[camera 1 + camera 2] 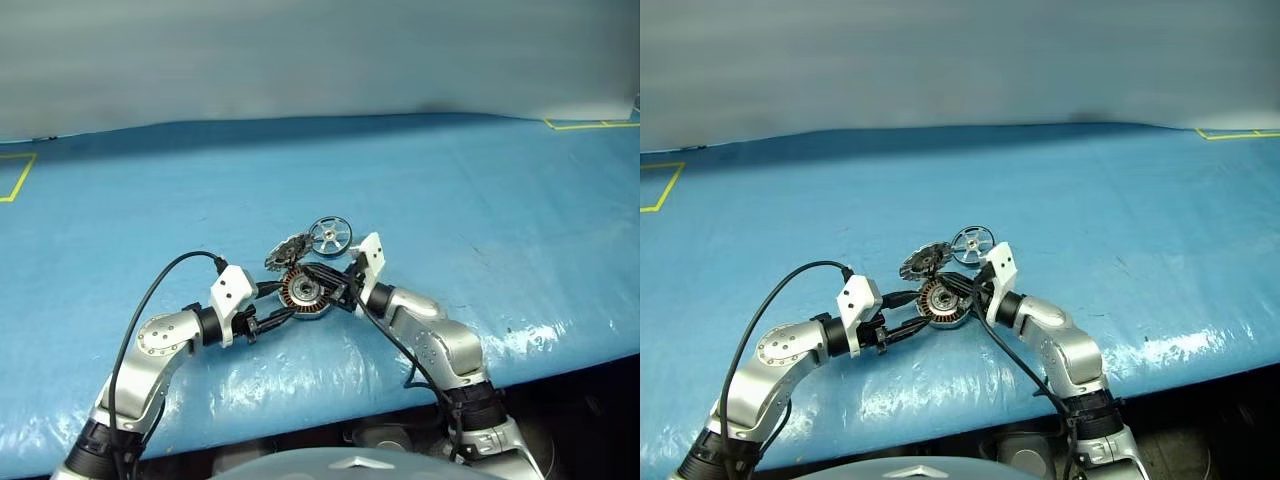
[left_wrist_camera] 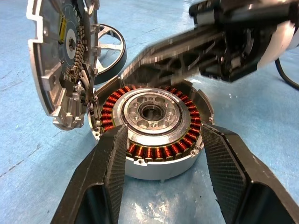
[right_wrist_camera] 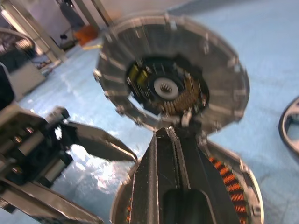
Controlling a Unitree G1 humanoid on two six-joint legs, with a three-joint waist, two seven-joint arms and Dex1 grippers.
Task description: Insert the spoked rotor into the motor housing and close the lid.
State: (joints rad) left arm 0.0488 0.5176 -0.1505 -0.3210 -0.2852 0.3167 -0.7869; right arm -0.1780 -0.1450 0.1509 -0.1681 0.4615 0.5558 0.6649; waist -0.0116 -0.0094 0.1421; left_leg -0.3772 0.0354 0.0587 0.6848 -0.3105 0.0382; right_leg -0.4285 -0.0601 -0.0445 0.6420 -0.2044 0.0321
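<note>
Two yellow tape corners (image 1: 14,180) are marked on the wrinkled blue sheet (image 1: 480,200) covering the table, with a pale wall (image 1: 300,50) behind. The motor housing (image 2: 156,133) is clasped at its sides between the half-spread fingers of the left gripper (image 2: 163,163), its lid (image 2: 60,65) standing open on the hinge. The spoked rotor (image 1: 330,236) lies on the sheet just beyond. The right gripper (image 3: 170,154) is held over the housing, fingers pressed together and empty. Copper windings are seen clearly from the left wrist; the lid's inner face and blurred room equipment (image 3: 28,42) are given by the right wrist.
</note>
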